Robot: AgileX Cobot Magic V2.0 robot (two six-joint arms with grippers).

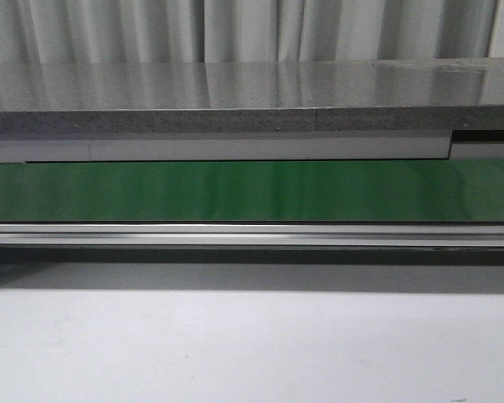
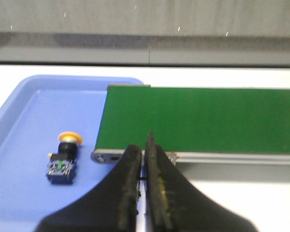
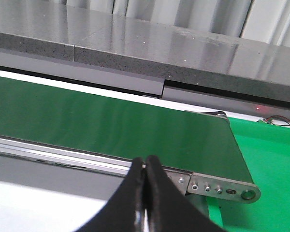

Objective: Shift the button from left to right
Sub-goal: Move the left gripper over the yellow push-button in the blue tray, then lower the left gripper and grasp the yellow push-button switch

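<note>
Button (image 2: 64, 160) lying on its side in blue tray (image 2: 19, 116), just past green conveyor belt (image 2: 198, 118) end. Left gripper (image 2: 143, 159) fingers pinched together, empty, near belt edge, apart from button. Right gripper (image 3: 145, 181) also closed, holding nothing, by belt's other end next to green bin (image 3: 266, 159).

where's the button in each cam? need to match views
Front: not in view.
Left wrist: the button lies on its side in the blue tray, beside the belt's end, apart from the shut left tool.
Right wrist: not in view.
Shared landmark: the green conveyor belt.
</note>
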